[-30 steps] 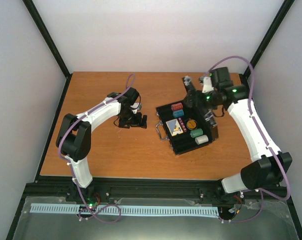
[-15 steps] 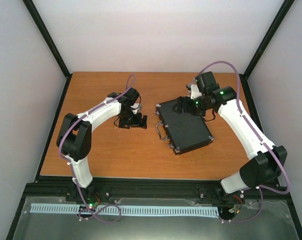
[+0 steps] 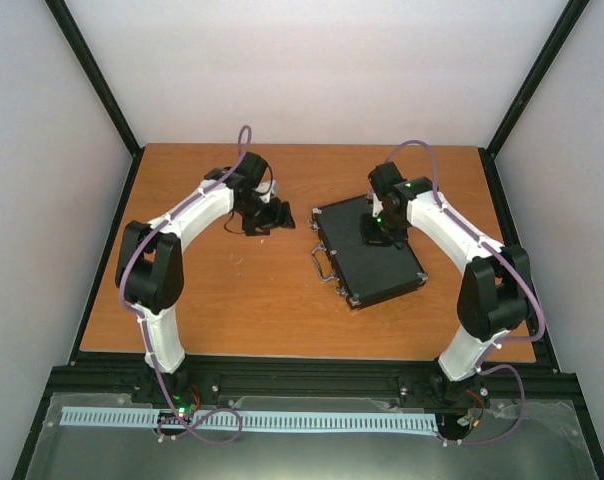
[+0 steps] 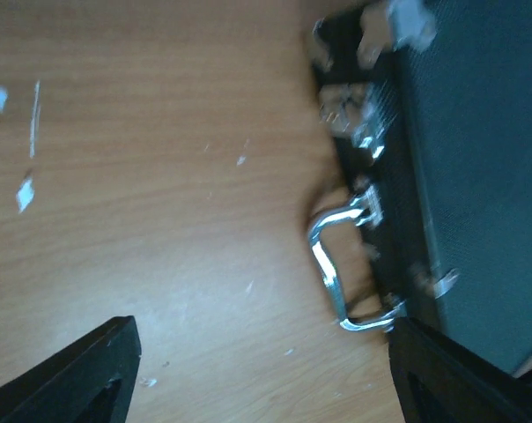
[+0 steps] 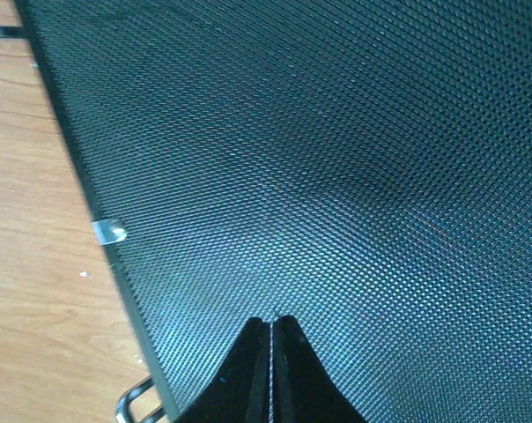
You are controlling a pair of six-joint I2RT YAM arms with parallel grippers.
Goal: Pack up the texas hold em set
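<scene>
The texas hold em set's black case [image 3: 377, 268] lies flat on the table with its lid down, so the chips, dice and cards are hidden. Its metal handle [image 3: 323, 265] points left. My right gripper [image 3: 375, 232] is shut, and its tip [image 5: 272, 319] rests over the textured lid [image 5: 336, 159] with nothing between the fingers. My left gripper [image 3: 280, 215] hovers left of the case, open and holding nothing. In the left wrist view the handle [image 4: 336, 264] and the case's edge [image 4: 477, 176] lie ahead, right of the left gripper [image 4: 262, 352].
The wooden table [image 3: 232, 290] ends at black frame posts and white walls. A metal latch [image 5: 109, 232] sticks out from the case's edge, and several more latches [image 4: 363, 132] line the handle side. Small white flecks [image 4: 24, 189] mark the wood.
The case's lid went from open to shut, hiding the chips. My right arm swung left onto the lid and its gripper shut. My left gripper moved back and up a little.
</scene>
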